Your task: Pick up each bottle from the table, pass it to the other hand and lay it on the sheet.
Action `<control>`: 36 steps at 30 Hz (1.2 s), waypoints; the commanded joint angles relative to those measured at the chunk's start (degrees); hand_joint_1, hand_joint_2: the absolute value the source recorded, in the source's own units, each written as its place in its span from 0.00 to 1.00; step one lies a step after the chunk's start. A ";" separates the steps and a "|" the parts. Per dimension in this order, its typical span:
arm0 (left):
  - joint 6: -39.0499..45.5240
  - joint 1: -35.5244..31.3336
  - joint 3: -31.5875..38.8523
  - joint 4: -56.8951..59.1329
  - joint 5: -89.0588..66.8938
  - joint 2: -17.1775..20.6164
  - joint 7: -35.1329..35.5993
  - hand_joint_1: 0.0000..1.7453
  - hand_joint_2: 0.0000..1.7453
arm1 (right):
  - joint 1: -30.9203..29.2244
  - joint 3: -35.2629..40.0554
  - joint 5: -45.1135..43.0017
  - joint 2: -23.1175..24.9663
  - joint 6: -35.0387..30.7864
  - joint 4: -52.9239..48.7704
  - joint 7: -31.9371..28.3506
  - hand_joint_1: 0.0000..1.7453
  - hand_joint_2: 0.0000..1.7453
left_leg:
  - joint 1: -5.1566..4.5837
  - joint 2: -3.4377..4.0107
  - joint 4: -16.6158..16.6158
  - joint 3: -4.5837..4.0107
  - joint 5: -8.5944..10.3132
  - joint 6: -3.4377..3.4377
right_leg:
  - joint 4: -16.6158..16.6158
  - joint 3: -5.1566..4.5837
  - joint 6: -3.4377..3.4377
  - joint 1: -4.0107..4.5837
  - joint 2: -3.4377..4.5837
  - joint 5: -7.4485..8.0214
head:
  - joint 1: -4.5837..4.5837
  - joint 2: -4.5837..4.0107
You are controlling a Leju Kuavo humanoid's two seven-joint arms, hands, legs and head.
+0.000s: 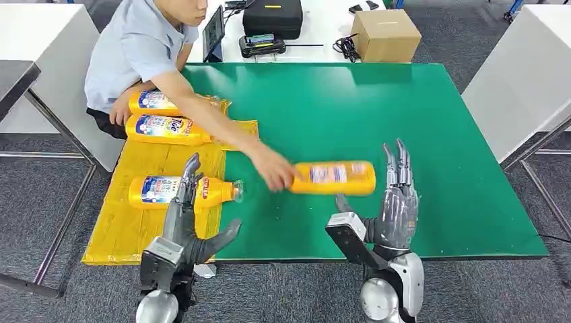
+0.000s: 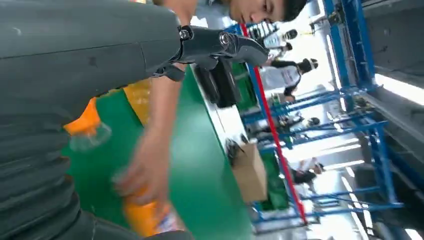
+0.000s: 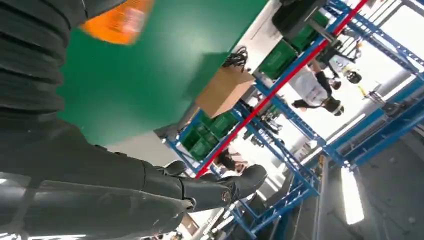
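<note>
Yellow sheet [image 1: 128,229] holds three bottles [image 1: 176,190]; a fourth bottle [image 1: 333,178] on the table [image 1: 404,121].

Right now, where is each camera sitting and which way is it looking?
Head view: high on the robot, looking down at the green table; left hand and right hand show.
Left wrist view: behind the left hand, facing across the table at a person's hand on a bottle.
Right wrist view: behind the right hand, facing the cardboard box.
All share the table.
</note>
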 commanded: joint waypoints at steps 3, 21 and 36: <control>6.46 -6.32 -3.15 15.49 6.65 -0.39 -2.06 0.00 1.00 | -3.10 -7.37 -2.36 -1.49 -0.65 2.12 -0.98 0.00 1.00 | 0.08 -0.24 -0.05 0.29 -0.03 -0.10 | -0.11 0.39 -0.13 0.09 -0.28 -0.09 | 0.00 0.00; 10.30 0.74 5.18 7.00 16.43 -0.39 -2.23 0.00 1.00 | -6.99 5.18 21.45 -12.48 -2.12 21.27 15.00 0.00 1.00 | 0.18 0.35 -0.15 0.59 -0.18 -0.13 | -0.28 0.60 -0.17 0.19 0.30 -0.01 | 0.00 0.00; 12.83 1.99 3.41 0.10 6.83 -0.38 -1.29 0.00 1.00 | -11.85 4.78 23.40 -14.38 3.93 32.40 17.28 0.00 1.00 | 0.09 0.11 -0.01 0.24 -0.11 -0.11 | -0.05 0.27 -0.14 0.11 0.10 -0.05 | 0.00 0.00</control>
